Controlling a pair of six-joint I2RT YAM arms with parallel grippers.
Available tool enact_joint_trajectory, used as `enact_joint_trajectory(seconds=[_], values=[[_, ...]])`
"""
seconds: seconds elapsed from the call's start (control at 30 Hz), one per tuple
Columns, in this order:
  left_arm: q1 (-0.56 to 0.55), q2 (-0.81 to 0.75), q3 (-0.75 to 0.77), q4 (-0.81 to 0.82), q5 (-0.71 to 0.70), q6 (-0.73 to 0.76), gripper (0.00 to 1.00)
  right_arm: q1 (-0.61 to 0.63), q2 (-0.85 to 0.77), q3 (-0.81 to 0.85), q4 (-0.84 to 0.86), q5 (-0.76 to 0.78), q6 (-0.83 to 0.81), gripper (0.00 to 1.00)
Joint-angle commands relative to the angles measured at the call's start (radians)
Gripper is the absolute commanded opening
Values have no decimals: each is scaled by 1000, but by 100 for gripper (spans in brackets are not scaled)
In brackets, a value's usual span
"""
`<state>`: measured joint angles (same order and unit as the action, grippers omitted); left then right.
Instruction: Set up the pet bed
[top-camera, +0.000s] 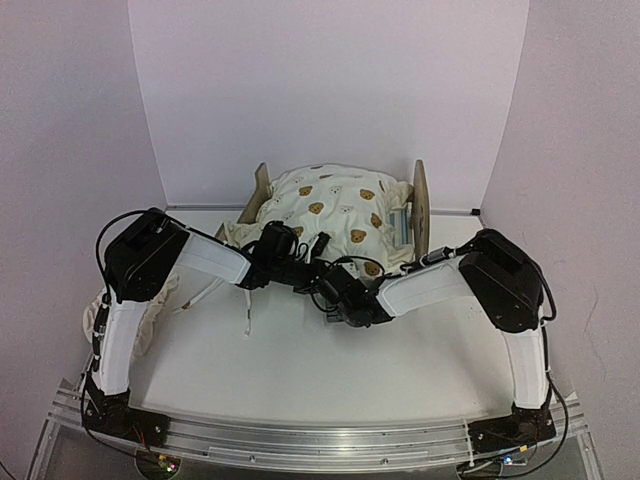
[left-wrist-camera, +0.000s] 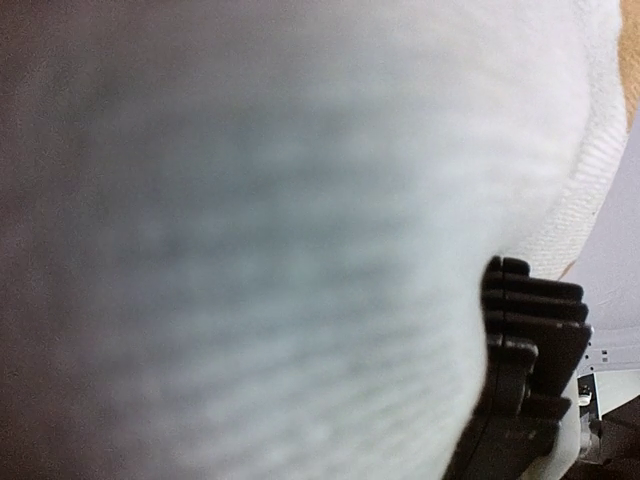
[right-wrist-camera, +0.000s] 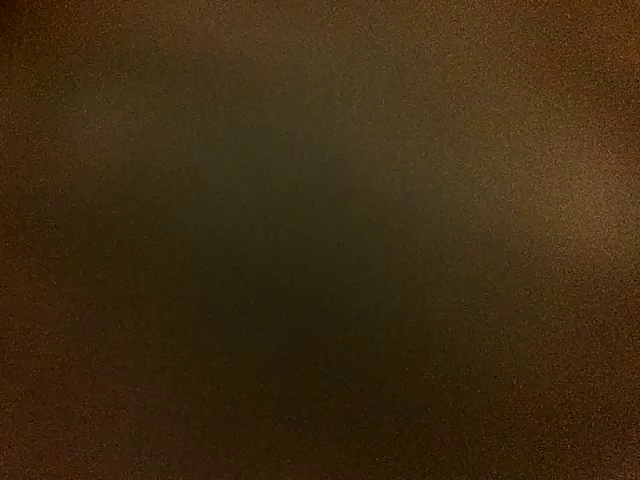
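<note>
Quilt (top-camera: 335, 200) over pet bed (top-camera: 420, 200), behind left arm (top-camera: 210, 258) and right arm (top-camera: 425, 285); open tabletop (top-camera: 300, 375) nearer.

From my station I count one pet bed (top-camera: 421, 200), one bear-print quilt (top-camera: 335, 205), one cream pillow (top-camera: 160, 305) at the left, and two arms: left arm (top-camera: 118, 345), right arm (top-camera: 527, 365).

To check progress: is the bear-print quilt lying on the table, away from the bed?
No, the bear-print quilt covers the pet bed between its wooden ends.

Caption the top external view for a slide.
Left gripper and right gripper at the near edge of the bear-print quilt draped over the pet bed.
</note>
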<state>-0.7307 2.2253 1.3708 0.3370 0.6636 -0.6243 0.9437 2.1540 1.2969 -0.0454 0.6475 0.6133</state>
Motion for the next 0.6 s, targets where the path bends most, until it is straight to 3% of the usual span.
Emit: enact_joint_trajectory(seconds=[0.0, 0.13, 0.57], values=[[11, 42, 13, -93, -4, -18, 2, -26, -2, -59, -23, -3, 40, 10], [11, 40, 12, -95, -13, -20, 2, -27, -47, -116, -30, -33, 42, 0], [11, 28, -3, -73, -21, -36, 0, -37, -251, -323, -34, -136, 9, 0]])
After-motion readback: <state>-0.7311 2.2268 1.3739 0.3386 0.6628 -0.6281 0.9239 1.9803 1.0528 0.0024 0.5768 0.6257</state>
